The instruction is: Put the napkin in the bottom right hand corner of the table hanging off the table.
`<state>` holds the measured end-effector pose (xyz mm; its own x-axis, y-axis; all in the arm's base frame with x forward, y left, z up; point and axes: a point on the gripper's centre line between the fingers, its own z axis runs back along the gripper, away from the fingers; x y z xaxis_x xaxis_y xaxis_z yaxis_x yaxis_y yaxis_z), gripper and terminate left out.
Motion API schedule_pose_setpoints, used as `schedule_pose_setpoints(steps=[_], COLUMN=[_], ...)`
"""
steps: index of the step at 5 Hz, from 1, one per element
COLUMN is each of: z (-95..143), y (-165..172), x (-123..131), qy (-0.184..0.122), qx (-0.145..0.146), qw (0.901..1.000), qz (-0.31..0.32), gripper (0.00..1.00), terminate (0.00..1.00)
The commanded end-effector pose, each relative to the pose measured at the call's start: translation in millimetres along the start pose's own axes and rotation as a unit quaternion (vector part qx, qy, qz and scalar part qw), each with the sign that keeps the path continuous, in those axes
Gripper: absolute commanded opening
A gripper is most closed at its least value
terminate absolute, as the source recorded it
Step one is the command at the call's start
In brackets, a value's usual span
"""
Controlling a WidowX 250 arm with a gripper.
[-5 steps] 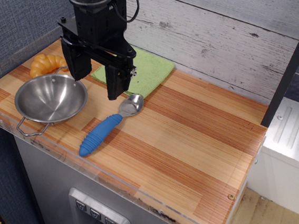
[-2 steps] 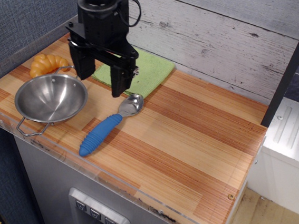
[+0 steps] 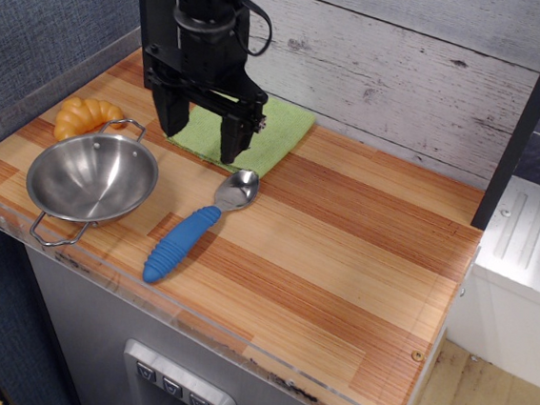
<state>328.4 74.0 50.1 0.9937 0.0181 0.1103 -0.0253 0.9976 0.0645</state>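
Striped wood-plank table (image 3: 359, 269) with clear plastic rim. Near edge: blue-handled metal spoon (image 3: 194, 226), round steel bowl (image 3: 90, 180), orange croissant-shaped item (image 3: 85, 115) behind the bowl. At back by wall: square lime-green napkin (image 3: 275, 131), flat. Black gripper (image 3: 202, 140) spread wide over the napkin's front edge, grasping nothing.

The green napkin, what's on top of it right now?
Nothing visibly rests on the napkin. The open gripper stands over its near edge, hiding part of the cloth; contact cannot be judged.

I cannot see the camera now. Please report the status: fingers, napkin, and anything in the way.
Gripper open, fingers above the napkin's near edge. Napkin flat at back of table, not gripped. Spoon just in front of napkin; bottom right corner bare.
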Motion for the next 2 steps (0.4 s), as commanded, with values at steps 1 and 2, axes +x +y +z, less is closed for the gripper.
schedule_pose_setpoints(steps=[1, 2], z=[-16.2, -25.8], y=[13.3, 12.1], x=[27.9, 32.3], qy=[-0.049, -0.056], qx=[0.009, 0.001], qw=[0.9966, 0.9962], qz=[0.065, 0.067], gripper=[1.00, 1.00], terminate=[0.00, 0.00])
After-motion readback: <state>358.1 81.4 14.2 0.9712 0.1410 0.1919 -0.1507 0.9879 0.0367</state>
